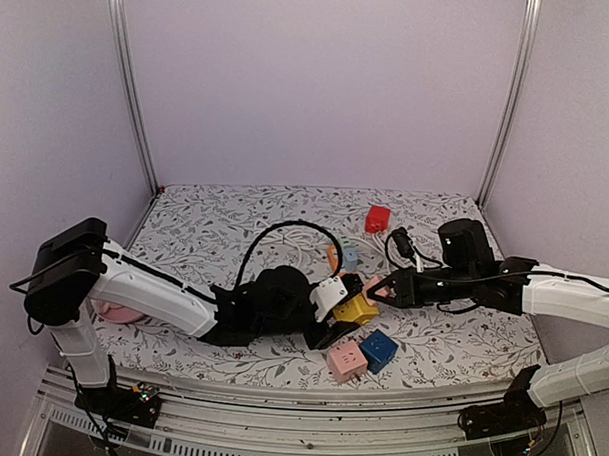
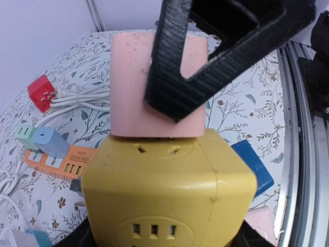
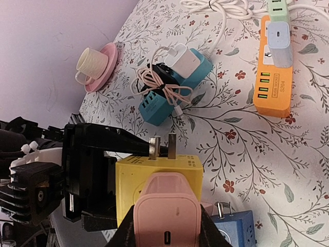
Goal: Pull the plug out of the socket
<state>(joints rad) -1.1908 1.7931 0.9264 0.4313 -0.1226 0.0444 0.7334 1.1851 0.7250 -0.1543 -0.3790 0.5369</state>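
Pink rounded plastic plug sits with its base flush on one face of the mustard-yellow plastic cube socket. It looks fully seated, and the pair is held near the front middle of the table. The right gripper is pinched onto the plug's flat sides, one ribbed black finger crossing its face. The left gripper clamps the cube from opposite sides.

Both are hard, light shells with smooth, slightly glossy skins, so the danger is probably slipping rather than breaking. The pins likely resist and then let go all at once. A low grip on the plug's broad flat faces, pulled straight along the pins, seems best, since twisting could lever the pins sideways. The cube's own bare metal prongs stick out of another face and are best kept clear of the fingers.

The floral-print cloth covering the table looks thin and a little soft. Around it stand plain lilac walls and aluminium posts. Close by lie a blue cube and a pale pink cube. Farther off are an orange power strip, a teal block wound with cable, a red cube and a cream cup on a pink saucer. The way the plug would travel looks open.
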